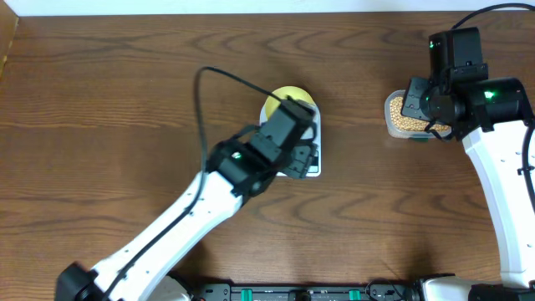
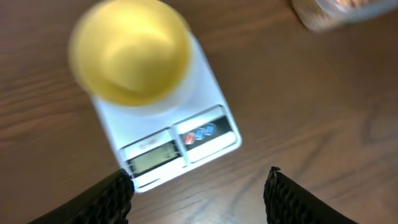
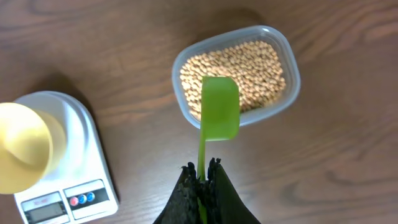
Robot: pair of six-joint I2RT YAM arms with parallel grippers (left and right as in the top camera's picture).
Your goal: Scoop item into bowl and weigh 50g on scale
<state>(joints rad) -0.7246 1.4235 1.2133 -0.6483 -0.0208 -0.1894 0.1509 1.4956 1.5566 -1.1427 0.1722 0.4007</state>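
Observation:
The pale yellow bowl (image 2: 130,53) stands on the white scale (image 2: 208,99), with nothing showing inside it. My left gripper (image 2: 200,182) hovers open just in front of the scale's display, holding nothing. In the overhead view that arm covers part of the bowl (image 1: 282,96) and of the scale (image 1: 313,167). My right gripper (image 3: 202,169) is shut on the handle of a green scoop (image 3: 219,109). The scoop's head hangs over the near rim of the clear tub (image 3: 287,53). The tub is filled with beige beans (image 3: 258,68). No beans show in the scoop.
The tub of beans (image 1: 401,113) sits at the right of the brown wooden table (image 1: 125,109), a short way right of the scale. The scale (image 3: 74,143) and the bowl (image 3: 22,146) lie at the left of the right wrist view.

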